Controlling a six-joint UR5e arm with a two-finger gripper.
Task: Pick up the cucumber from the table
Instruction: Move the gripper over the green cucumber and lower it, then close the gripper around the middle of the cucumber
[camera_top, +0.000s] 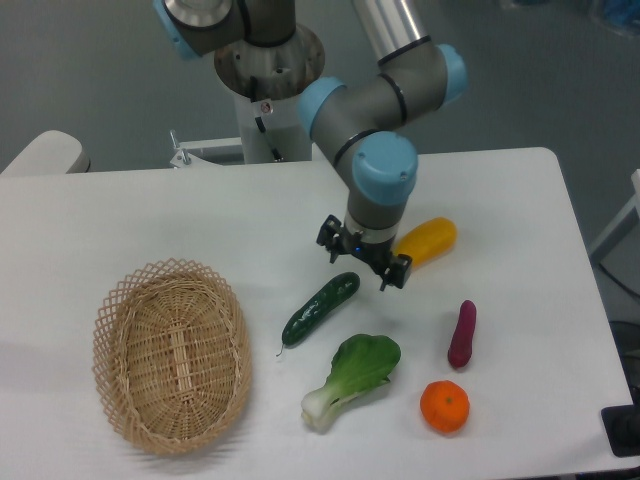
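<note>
The claw (364, 257) hung with its jaws spread and nothing between them, poised above the upper end of the cucumber (320, 309), which lay flat on the table (150, 210) and untouched. The cucumber ran diagonally, its blunt end just below the claw and its thin stem tip pointing away to the lower left. Risk noted: the claw stood over one end, not the middle, so a grip there could let the glossy skin slip or the far end droop. The jaws would need to straddle the long axis. A yellow vegetable (426, 240) lay just beside the claw; a careless descent might nudge it.
</note>
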